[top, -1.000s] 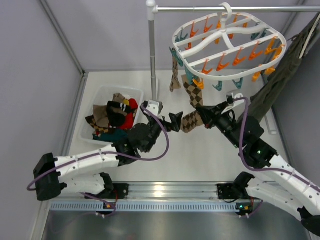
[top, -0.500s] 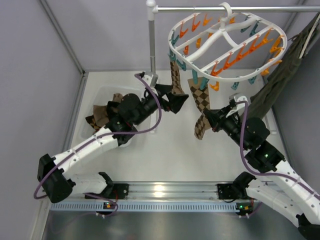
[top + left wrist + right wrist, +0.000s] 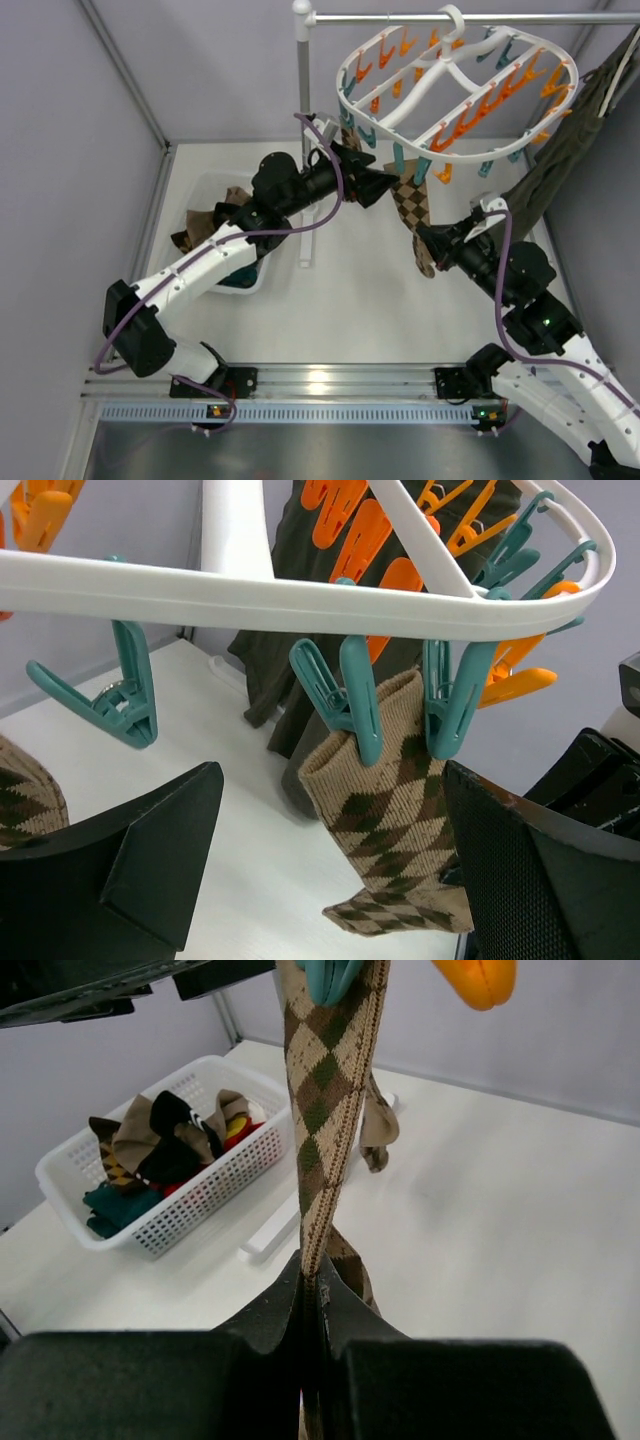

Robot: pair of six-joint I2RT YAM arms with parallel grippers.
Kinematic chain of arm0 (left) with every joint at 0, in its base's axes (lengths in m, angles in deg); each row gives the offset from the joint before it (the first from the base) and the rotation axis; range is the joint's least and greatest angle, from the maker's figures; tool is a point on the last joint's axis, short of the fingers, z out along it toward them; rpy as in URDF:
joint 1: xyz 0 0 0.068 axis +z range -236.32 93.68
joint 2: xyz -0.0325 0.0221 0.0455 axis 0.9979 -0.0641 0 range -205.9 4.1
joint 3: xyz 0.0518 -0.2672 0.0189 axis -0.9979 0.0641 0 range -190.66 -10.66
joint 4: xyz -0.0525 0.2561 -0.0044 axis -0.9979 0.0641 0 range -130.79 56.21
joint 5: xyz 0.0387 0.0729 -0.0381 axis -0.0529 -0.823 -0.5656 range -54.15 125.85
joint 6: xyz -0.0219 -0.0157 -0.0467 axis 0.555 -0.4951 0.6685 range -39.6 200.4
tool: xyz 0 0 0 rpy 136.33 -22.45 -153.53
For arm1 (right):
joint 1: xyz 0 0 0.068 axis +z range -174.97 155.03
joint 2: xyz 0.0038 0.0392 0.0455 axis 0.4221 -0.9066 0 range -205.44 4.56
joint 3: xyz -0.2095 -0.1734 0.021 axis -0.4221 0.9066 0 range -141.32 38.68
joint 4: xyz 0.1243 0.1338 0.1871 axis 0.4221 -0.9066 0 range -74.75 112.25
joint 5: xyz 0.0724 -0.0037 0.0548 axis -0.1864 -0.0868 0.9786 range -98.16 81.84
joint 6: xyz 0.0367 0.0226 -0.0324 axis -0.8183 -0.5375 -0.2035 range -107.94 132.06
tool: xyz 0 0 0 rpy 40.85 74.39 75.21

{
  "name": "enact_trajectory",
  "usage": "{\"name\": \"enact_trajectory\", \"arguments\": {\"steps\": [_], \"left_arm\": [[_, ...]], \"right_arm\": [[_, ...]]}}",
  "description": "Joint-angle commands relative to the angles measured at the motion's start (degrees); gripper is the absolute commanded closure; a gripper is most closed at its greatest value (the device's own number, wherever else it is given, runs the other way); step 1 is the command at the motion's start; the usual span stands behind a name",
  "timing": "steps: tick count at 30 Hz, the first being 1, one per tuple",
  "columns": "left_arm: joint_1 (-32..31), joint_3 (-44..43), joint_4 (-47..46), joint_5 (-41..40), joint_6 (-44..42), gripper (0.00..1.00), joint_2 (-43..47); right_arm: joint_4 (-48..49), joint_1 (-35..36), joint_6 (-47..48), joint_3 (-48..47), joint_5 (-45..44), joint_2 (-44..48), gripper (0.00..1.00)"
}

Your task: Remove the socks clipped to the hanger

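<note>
Right pincer [image 3: 312, 1290] is clamped shut on the lower stretch of the brown-tan argyle diamond sock [image 3: 325, 1080]. That sock runs taut, long axis close to upright, up to a teal plastic clip [image 3: 360, 700] on the near rim of the white plastic oval drying hanger [image 3: 250, 590]. Left pincer [image 3: 388, 184], spread wide and empty, faces the clip from the left at clip height, so it's the nearer arm to the cuff. My read: a pull down and near from the right should slip the cuff out.
</note>
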Motion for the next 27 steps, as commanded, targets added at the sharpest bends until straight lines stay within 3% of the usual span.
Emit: {"name": "enact_trajectory", "arguments": {"steps": [1, 19, 22, 27], "left_arm": [[0.46, -3.41, -1.74, 1.62, 1.43, 0.07, -1.08], [3.10, -13.61, -7.36, 11.38, 8.11, 0.11, -11.72], [3.10, -14.57, -8.68, 12.60, 9.52, 0.15, -13.12], [3.10, -15.80, -9.82, 13.05, 10.49, 0.35, -14.44]], "right_arm": [[-1.06, -0.93, 0.84, -0.24, 4.64, 1.49, 1.00], [-2.38, -1.02, 2.59, -0.86, 10.71, 1.49, 1.00], [-2.20, -0.93, 2.59, -0.60, 11.24, 1.22, 1.00], [-1.85, -1.02, 2.59, -0.16, 11.33, 0.79, 1.00]]}}
